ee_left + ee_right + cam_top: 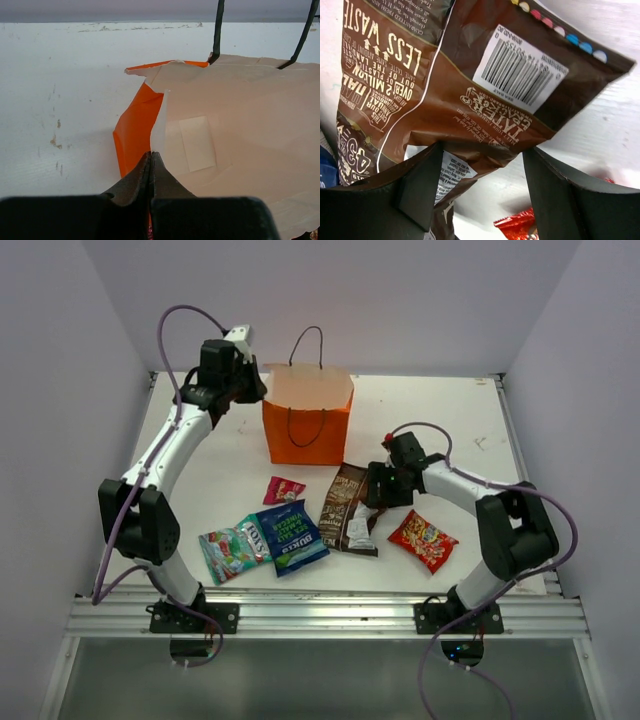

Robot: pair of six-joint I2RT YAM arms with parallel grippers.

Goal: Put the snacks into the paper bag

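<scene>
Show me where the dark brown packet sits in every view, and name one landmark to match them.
Top external: dark brown packet lies right of centre, in front of the paper bag, right end effector at its right edge.
Left wrist: not in view.
Right wrist: fills the upper frame, barcode showing, between open fingers.
Shared landmark: red-orange packet, right of it from above, bottom edge of the right wrist view.

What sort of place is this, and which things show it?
Probably a robot lab cell: two arms bolted to a metal rail, a white table boxed in by plain walls, snacks staged near a bag.
</scene>
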